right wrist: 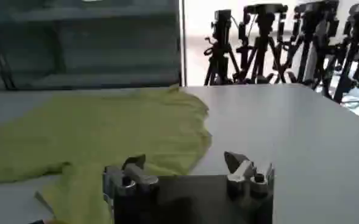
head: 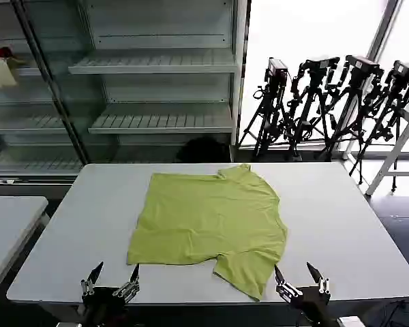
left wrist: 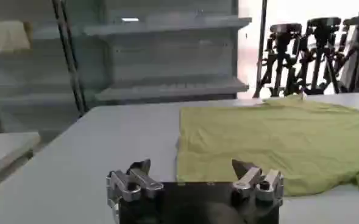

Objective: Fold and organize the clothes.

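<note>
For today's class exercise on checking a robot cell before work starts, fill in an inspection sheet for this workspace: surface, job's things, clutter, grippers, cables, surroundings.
Surface: white table, flat.
Job's things: lime T-shirt lying spread out, unfolded, one sleeve toward the near edge, plain side showing.
Clutter: nothing seen on the table.
Grippers: left gripper at the near edge beside the shirt's corner, fingers open, holding nothing; right gripper at the near edge by the sleeve, fingers open, holding nothing.
Cables: a few on the floor at lower right.
Surroundings: metal shelving behind, cream and red bundle on it, tripods by the window.
</note>
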Tool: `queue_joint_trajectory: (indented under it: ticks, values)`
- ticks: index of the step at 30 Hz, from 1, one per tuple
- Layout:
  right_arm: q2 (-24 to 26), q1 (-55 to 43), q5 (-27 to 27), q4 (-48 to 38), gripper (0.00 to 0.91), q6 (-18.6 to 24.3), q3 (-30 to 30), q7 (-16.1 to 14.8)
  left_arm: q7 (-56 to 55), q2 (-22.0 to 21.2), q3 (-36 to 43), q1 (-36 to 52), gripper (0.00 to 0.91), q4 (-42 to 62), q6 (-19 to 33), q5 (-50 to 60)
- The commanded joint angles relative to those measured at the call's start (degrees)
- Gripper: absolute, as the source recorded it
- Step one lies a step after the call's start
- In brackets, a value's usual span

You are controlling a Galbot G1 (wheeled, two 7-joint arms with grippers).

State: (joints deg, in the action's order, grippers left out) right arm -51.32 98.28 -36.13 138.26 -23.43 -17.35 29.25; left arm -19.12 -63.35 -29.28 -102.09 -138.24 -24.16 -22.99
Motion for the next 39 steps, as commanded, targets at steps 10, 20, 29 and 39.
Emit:
queue_joint_trajectory:
  ticks: [10,20,29,39]
  values:
    - [-1.01,-3.22,-2.74,1.51,0.907,-9.78,6.09,2.87,0.3,2.07,1.44,12.52,0.907,10.15,-9.07,-9.88]
    - [-2.26,-4.54,-2.18,0.32,0.907,-9.76,6.84,2.68,0.03,1.52,0.52,14.57,0.907,15.95,-8.96,-10.84]
    - [-2.69,-5.31,-2.13,-0.65,0.907,-9.76,7.47,2.53,0.35,0.7,0.79,14.66,0.715,16.4,-8.88,-10.43]
    - [-2.9,-5.8,-2.11,-1.52,0.312,-9.72,8.11,2.66,0.97,0.08,1.37,14.35,0.06,16.7,-8.86,-9.45]
